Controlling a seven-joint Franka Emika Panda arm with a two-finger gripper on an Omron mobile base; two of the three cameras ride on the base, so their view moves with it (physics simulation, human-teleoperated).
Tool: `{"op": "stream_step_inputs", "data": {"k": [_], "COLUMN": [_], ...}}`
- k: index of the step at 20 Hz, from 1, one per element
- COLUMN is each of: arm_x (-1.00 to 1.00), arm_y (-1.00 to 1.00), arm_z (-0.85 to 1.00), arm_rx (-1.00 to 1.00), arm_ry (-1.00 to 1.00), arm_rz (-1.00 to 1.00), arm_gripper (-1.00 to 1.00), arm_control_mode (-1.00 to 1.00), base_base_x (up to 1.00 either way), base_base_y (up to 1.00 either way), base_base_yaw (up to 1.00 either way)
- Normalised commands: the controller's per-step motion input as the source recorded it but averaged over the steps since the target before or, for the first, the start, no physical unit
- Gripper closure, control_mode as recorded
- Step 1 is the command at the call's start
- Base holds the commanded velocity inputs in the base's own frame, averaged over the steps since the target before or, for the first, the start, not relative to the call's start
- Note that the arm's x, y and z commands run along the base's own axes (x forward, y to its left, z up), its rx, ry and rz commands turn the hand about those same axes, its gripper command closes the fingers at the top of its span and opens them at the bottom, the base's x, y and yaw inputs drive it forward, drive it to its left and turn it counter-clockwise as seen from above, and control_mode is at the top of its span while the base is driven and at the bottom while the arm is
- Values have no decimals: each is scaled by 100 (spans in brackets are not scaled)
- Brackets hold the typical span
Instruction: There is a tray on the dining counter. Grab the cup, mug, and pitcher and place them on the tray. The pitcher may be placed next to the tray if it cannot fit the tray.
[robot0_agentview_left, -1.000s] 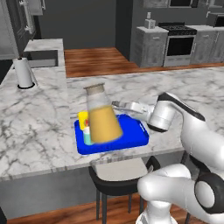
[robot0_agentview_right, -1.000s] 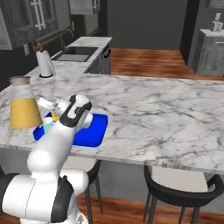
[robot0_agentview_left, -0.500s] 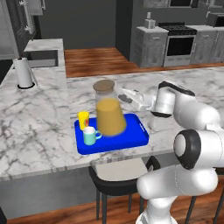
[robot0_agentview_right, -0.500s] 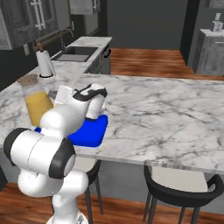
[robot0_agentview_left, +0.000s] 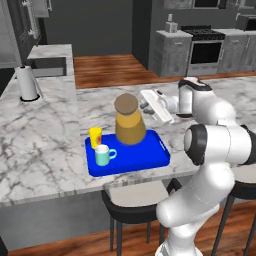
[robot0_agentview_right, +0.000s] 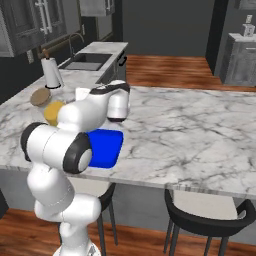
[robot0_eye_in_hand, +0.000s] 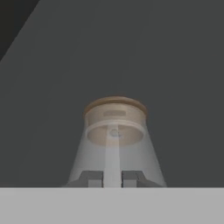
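Marble surface (robot0_agentview_left: 45, 135) carries the tray (robot0_agentview_left: 150, 159) near its front edge; cup (robot0_agentview_left: 95, 136) and mug stand on it, pitcher is in the air. Pitcher: probably heavy, slick, breakable glass; best gripped at the neck. End effector (robot0_agentview_left: 148, 105) pinched narrow, holding the pitcher.

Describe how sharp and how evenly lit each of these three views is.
Left base view: crisp, even light; the pitcher casts only a faint shadow on the tray. Right base view: slightly soft, and the arm hides most of the pitcher. Hand view: dim, hazy, washed-out; the pitcher looks ghostly pale.
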Motion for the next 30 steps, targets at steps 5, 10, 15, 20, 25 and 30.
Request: {"op": "stream_step_inputs", "data": {"k": [5, 10, 15, 20, 25, 30], "arm_x": [57, 48, 34, 25, 40, 47], "arm_y": [-23, -17, -10, 0, 0, 0], "arm_z": [-22, -43, -50, -32, -25, -29], "arm_rx": [0, 0, 3, 11, 10, 2], "arm_ry": [-2, 1, 6, 9, 8, 3], "arm_rz": [-11, -13, -12, -10, -11, -11], "arm_gripper": [100, 100, 100, 100, 100, 100], "arm_control_mode": [-100, -100, -100, -100, -100, -100], "base_base_x": [0, 0, 0, 0, 0, 0], "base_base_y": [0, 0, 0, 0, 0, 0], "base_base_yaw": [0, 0, 0, 0, 0, 0]}}
